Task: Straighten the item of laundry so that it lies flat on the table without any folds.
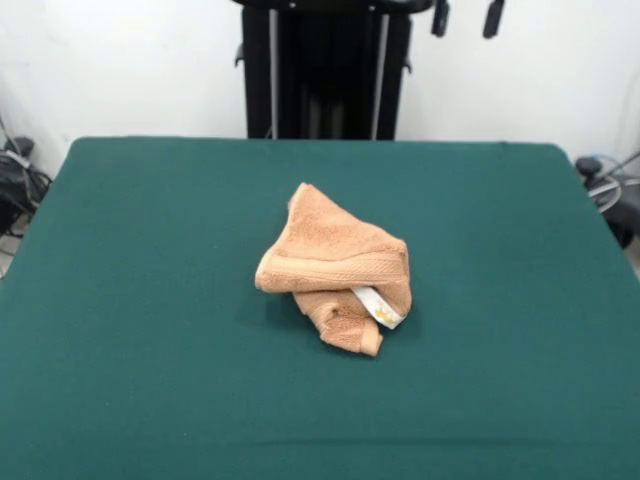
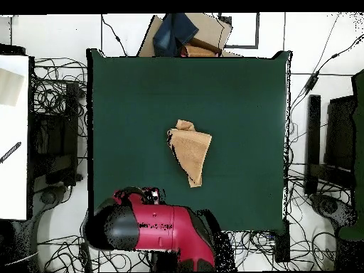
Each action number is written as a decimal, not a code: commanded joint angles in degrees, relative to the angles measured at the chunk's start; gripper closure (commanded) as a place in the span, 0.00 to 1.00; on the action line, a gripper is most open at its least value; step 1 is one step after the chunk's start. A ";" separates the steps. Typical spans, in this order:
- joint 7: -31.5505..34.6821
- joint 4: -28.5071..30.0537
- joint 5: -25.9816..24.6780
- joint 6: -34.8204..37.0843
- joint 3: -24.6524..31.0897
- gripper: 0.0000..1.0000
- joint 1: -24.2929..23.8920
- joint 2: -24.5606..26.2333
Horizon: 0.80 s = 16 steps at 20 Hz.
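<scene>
- Near the middle of the green table (image 1: 130,330) lies the towel (image 1: 335,265), crumpled into a small heap, not flat.
- From the front, one banded edge is folded across the heap's near side, and a white label (image 1: 378,307) sticks out at its lower right, beside a rolled corner.
- From overhead, the towel (image 2: 190,151) forms a rough wedge that narrows to a point toward the robot's side of the table (image 2: 242,92).
- Two dark tips of the jaws (image 1: 467,17) show at the top edge of the front view, drawn back high above the table's far side, with a gap between them; they are open.
- Jaws and towel are well apart, with nothing held.
- Overhead, the red and black arm (image 2: 160,227) sits at the table's robot-side edge, clear of the towel.
</scene>
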 commanded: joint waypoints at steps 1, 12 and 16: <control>9.73 -2.30 -1.46 -6.21 -0.07 0.00 -2.94 8.15; 7.57 -5.91 -1.61 -10.44 1.84 0.00 -7.22 14.93; 6.83 -7.93 -1.34 -12.99 3.36 0.00 -9.20 18.97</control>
